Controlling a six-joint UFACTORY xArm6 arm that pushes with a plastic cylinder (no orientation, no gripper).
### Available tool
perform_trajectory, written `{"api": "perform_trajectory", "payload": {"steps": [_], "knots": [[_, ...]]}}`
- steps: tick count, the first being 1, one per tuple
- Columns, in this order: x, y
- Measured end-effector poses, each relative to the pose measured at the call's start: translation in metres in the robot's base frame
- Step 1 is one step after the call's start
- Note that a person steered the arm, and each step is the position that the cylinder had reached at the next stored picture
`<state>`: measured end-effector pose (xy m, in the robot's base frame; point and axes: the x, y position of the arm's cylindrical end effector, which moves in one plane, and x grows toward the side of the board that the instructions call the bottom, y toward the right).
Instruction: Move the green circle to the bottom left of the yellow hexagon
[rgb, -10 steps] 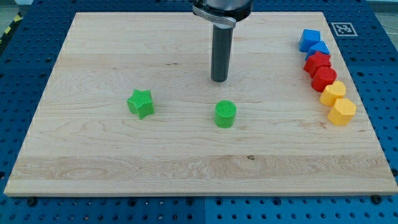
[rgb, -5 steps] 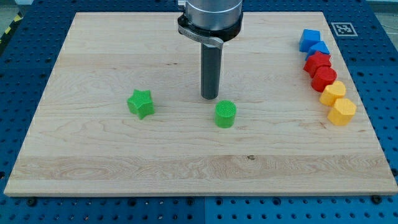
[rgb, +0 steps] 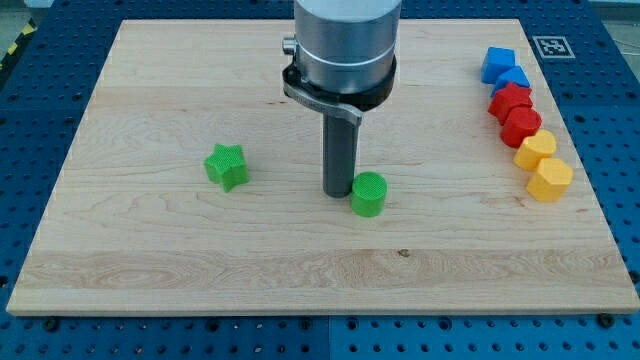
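Eight blocks lie on the wooden desk (rgb: 150, 260). One dark rod descends from the upper centre of the frame; my tip (rgb: 338, 192) rests on the desk surface, touching or just beside the left side of the green circle (rgb: 368, 194), slightly below frame centre. No hand is fitted, so no open or closed state applies. Left of centre, well apart from the rod, sits the green star (rgb: 226, 166). Along the right edge, a diagonal column holds two blue blocks (rgb: 498, 63), two red blocks (rgb: 520, 125), then the yellow hexagon (rgb: 536, 149) and a second yellow block (rgb: 550, 180), adjacent blocks touching.
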<state>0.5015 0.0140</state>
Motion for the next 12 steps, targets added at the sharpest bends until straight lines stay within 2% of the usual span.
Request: {"api": "perform_trajectory", "payload": {"steps": [2,5,12], "knots": [[0.020,0.000],[0.020,0.046],[0.010,0.071]]}}
